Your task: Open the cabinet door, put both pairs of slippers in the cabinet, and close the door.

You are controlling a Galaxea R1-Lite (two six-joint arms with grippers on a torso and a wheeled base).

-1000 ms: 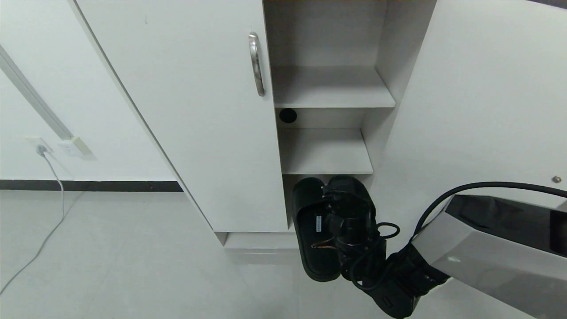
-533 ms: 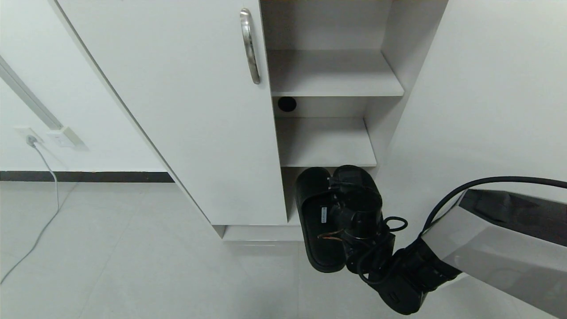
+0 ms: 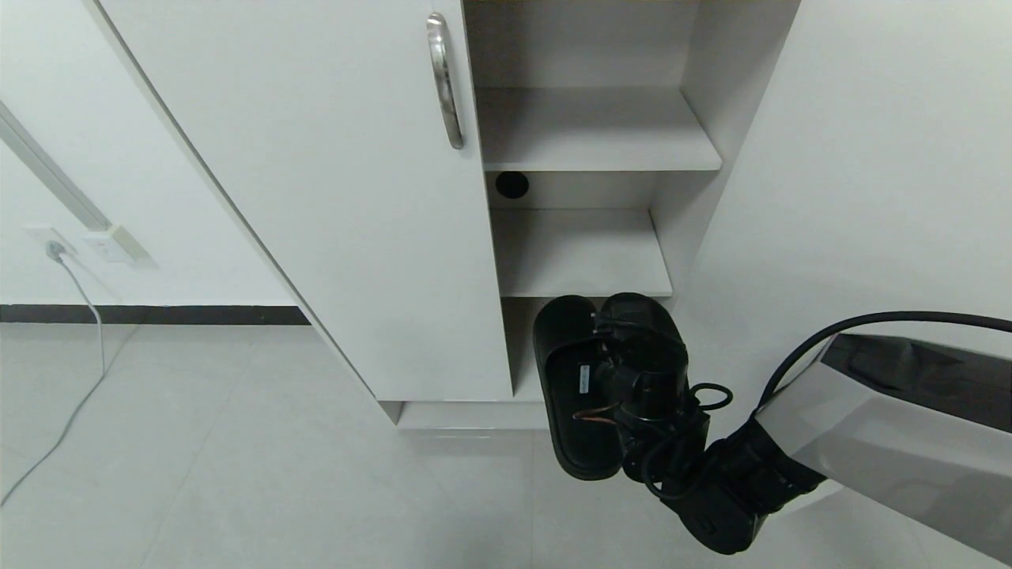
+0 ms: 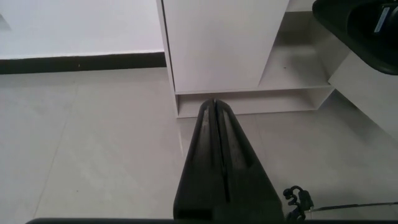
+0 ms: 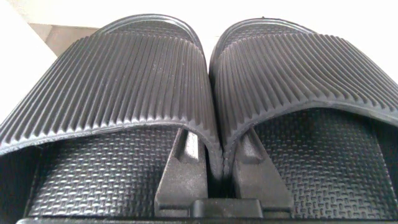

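Looking down, I have the cabinet [image 3: 704, 71] ahead, its right door [image 3: 870, 158] swung wide beside my right arm and its left door [image 3: 316, 197] shut. The way in is a narrow slot between the shut door's edge and the cabinet's side wall, with two shelves [image 3: 593, 126] stacked above the bottom bay. Pale tiled floor [image 3: 237, 474] runs leftward to a white wall [image 3: 79, 118] with a dark baseboard. The black slippers [image 3: 577, 395] hang side by side, toes at the mouth of the bottom bay just under the lower shelf's front edge, heels out over the floor. My right claw [image 5: 217, 165] pinches their two inner strap edges together. My left claw [image 4: 215, 107] is pressed together, low over the tiles and well short of the cabinet base. A socket [image 3: 47, 237] feeds a cord [image 3: 71, 411] down the wall.
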